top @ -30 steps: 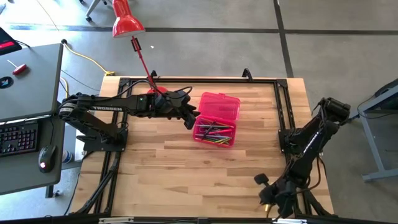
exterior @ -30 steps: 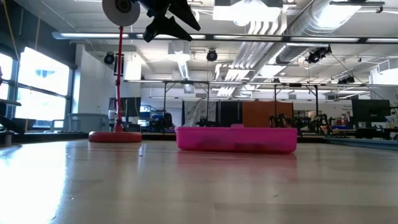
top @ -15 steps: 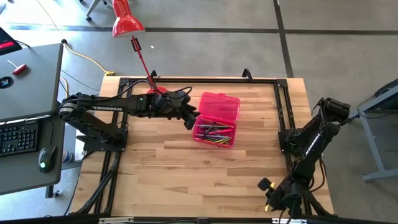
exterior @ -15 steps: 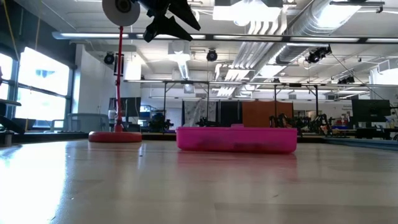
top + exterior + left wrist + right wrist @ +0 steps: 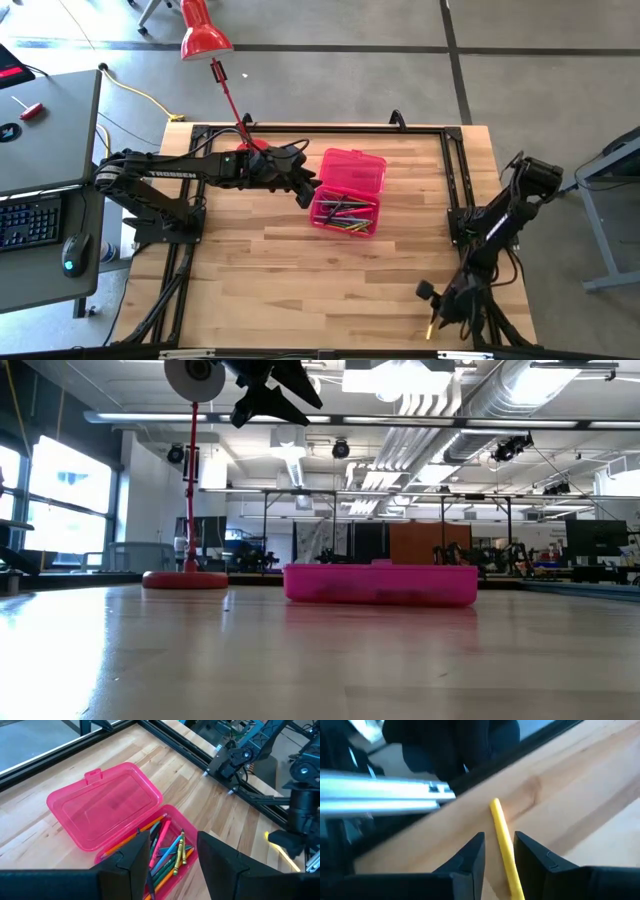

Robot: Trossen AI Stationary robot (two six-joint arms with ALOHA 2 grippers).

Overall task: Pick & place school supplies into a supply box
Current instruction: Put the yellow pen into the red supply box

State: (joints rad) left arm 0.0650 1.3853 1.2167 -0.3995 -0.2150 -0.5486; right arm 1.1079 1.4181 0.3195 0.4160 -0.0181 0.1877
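Observation:
The supply box [image 5: 348, 190] is a hot-pink case. It lies mid-table on its base, with its lid [image 5: 105, 805] folded open flat. Several coloured pencils [image 5: 167, 852] lie in its tray. My left gripper [image 5: 172, 865] hovers open above the box's left end, high over the table in the low view [image 5: 270, 390]. It touches nothing. My right gripper [image 5: 432, 322] is at the table's near right corner, open at a yellow pencil [image 5: 506, 847]. No scissors show. My right gripper does not pinch the yellow pencil's shaft [image 5: 509, 862] between its two fingers. The pencil runs on past the fingertips to its free end [image 5: 495, 804], over the table's near right edge. Its other end leaves the picture. The pencil rests on the wood.
A red desk lamp stands on its round base [image 5: 185, 580] at the far left of the table. Its head [image 5: 205, 35] leans out beyond the far edge. Black frame rails [image 5: 320, 128] border the table. A desk with a keyboard [image 5: 30, 215] stands to the left.
My right gripper has shifted slightly back and forth at the near right corner. The left arm and the box have kept still.

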